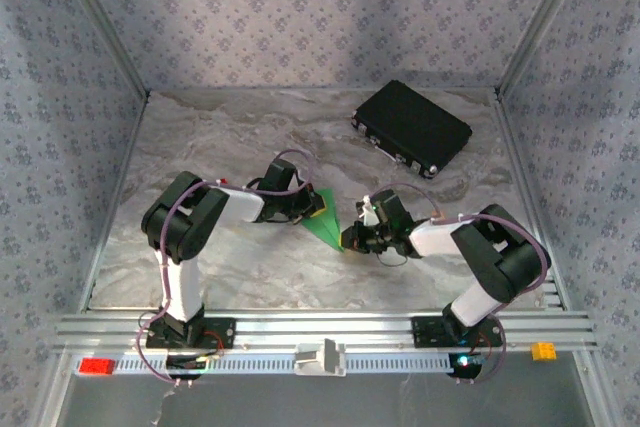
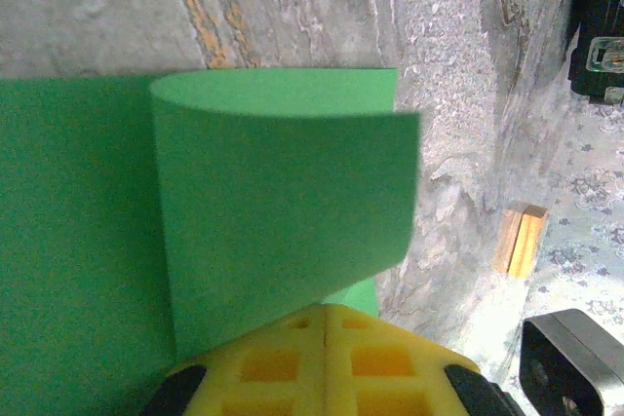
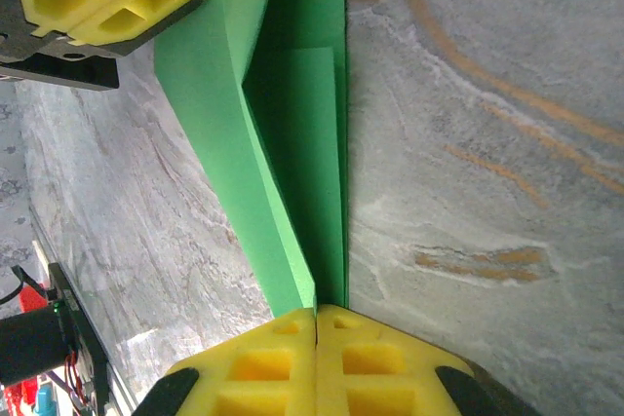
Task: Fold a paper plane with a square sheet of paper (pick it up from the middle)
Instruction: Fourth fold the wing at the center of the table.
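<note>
From above, the green sheet of paper (image 1: 322, 219) lay mid-worktop (image 1: 230, 137), with the black case (image 1: 412, 127) well off at two o'clock. Left wrist: the left pincer (image 2: 322, 323) was clamped shut on a curled-over flap. Right wrist: the right pincer (image 3: 317, 323) was pinched tight on the folded paper's near tip, its creases running toward twelve.

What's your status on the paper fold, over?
Left claw shut on green sheet, flap curled over. Right claw shut on its folded edge. Black case far back, apart from the fold.
</note>
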Controlling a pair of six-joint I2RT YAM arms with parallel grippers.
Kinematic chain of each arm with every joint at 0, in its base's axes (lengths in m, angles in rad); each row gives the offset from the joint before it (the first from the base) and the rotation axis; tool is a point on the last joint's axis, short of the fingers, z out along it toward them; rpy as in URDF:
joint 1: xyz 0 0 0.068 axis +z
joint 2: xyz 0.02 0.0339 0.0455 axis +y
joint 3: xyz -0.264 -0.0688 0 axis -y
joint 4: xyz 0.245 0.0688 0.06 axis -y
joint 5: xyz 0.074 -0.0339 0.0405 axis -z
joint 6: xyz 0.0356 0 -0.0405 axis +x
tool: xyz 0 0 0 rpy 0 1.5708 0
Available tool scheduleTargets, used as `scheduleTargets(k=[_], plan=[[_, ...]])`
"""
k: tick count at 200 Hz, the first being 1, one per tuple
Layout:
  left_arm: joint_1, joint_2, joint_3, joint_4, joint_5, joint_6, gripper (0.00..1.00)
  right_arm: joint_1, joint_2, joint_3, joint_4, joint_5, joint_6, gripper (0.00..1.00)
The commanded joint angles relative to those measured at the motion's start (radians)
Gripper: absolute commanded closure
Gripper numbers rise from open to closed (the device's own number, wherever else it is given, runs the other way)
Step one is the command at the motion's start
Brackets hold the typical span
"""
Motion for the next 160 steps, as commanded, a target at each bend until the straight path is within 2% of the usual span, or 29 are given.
scheduleTargets(k=[1, 21, 87, 120, 160], plan=[[0.007, 0.038, -0.012, -0.071, -0.021, 0.01, 1.0, 0.015, 0.007, -0.043, -0.104, -0.006, 0.003, 0.94], [0.006, 0.038, -0.012, -0.07, -0.021, 0.008, 1.0, 0.016, -0.019, -0.027, -0.133, -0.003, 0.004, 0.89], [0.005, 0.041, -0.026, -0.051, -0.019, -0.006, 1.0, 0.032, -0.045, 0.006, -0.206, 0.007, -0.018, 0.92], [0.002, 0.038, -0.028, -0.044, -0.019, -0.007, 1.0, 0.028, -0.079, 0.027, -0.225, 0.011, -0.016, 0.88], [-0.004, 0.036, -0.027, -0.04, -0.015, 0.002, 1.0, 0.011, -0.104, 0.135, -0.319, 0.022, -0.053, 0.77]])
